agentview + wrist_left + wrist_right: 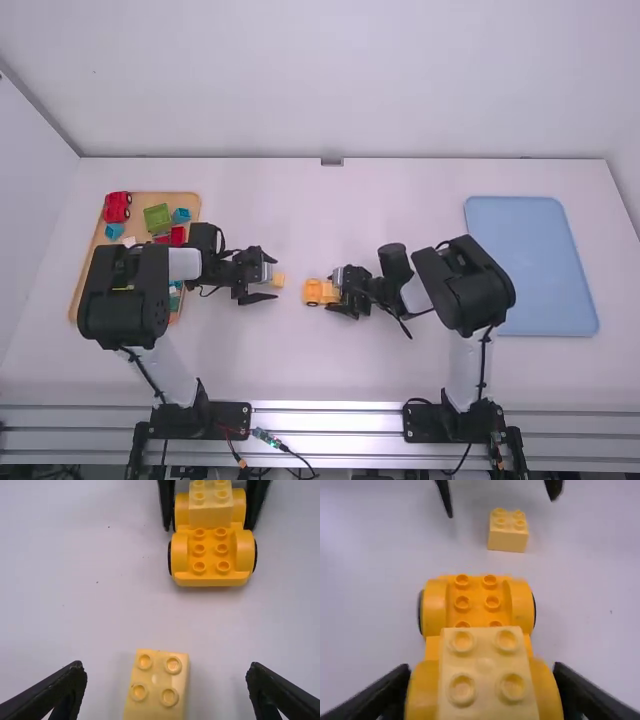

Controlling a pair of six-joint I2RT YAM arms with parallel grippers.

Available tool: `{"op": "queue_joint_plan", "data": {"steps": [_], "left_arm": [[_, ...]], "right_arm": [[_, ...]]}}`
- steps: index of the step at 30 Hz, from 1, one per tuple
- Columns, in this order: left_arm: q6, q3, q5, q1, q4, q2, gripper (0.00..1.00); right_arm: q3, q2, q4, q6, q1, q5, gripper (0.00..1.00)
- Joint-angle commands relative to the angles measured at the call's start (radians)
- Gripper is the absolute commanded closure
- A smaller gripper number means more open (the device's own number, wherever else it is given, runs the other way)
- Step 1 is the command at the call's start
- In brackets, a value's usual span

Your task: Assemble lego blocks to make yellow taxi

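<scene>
Metal rails (325,435) edge the table (300,380) nearest; beyond, the right gripper (332,291) has its fingers open around the orange-yellow wheeled base (312,292), a pale block (487,672) atop it. Near a loose yellow block (279,280), the left gripper (274,278) spreads empty fingers wide.
</scene>
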Motion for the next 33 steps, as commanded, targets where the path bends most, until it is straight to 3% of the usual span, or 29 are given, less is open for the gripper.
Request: {"op": "queue_joint_plan", "data": {"steps": [1,3,14,23,27,32,33], "left_arm": [[-0.007,-0.007,0.015,-0.004,-0.005,0.017,0.16],[-0.007,-0.007,0.015,-0.004,-0.004,0.017,0.17],[-0.026,-0.007,0.015,-0.004,-0.001,0.017,0.17],[-0.033,-0.007,0.007,-0.004,0.000,0.017,0.18],[-0.033,-0.007,0.008,-0.004,0.005,0.017,0.23],[-0.033,-0.006,0.008,-0.004,0.014,0.017,0.26],[-0.034,-0.006,0.008,-0.004,0.013,0.017,0.26]], "right_arm": [[-0.011,0.009,0.016,0.009,0.001,-0.014,0.11],[-0.012,0.009,0.047,0.047,0.001,-0.028,0.01],[0.070,0.051,-0.020,0.067,0.027,-0.065,0.04],[0.065,0.145,0.165,0.185,0.027,-0.065,0.03],[0.016,0.145,0.288,0.232,0.024,-0.043,0.08],[-0.009,0.145,0.321,0.232,0.015,-0.035,0.28],[-0.006,0.145,0.318,0.233,0.013,-0.036,0.28]]}}
